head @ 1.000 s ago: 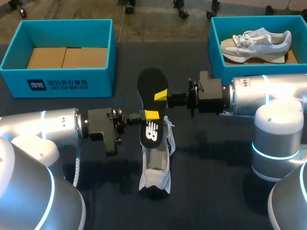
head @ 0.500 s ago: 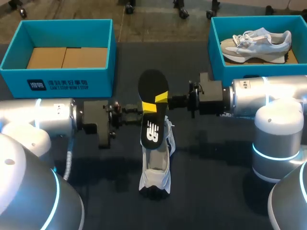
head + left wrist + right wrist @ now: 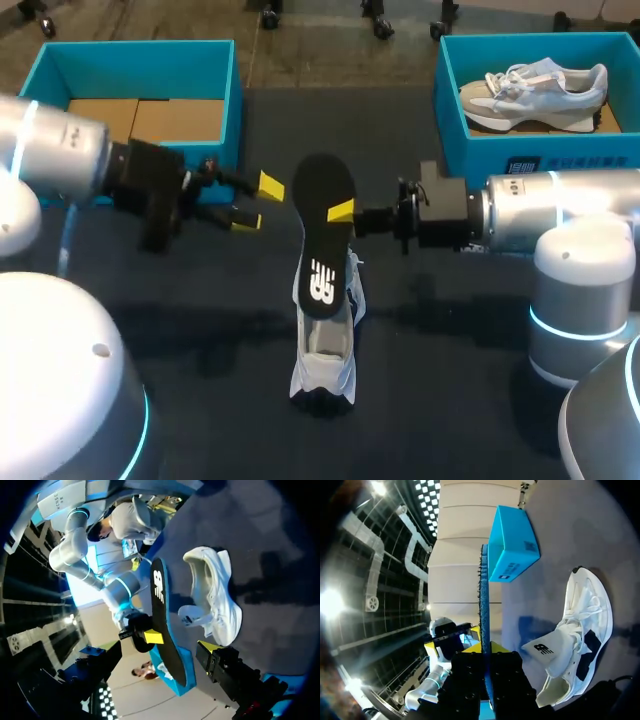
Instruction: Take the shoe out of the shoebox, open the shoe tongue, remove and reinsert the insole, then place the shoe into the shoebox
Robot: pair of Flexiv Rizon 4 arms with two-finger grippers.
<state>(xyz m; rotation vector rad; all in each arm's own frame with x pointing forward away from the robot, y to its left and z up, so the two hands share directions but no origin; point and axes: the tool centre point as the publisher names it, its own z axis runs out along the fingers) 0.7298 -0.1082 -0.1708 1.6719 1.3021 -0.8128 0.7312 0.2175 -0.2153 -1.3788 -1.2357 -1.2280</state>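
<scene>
R gripper (image 3: 338, 212) clamped on the thin, flat black insole (image 3: 322, 240), held over the white shoe (image 3: 325, 350) on the dark table (image 3: 450, 380). Its far finger is hidden behind the insole. L gripper (image 3: 258, 203) wide open, nothing in it, apart from the insole, near the teal cardboard shoebox (image 3: 130, 170). Insole/shoe contact: can't tell.

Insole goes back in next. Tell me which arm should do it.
Right. The right tool is shut on the insole, held over the shoe. The left tool is open, off to the side, holding nothing.
</scene>
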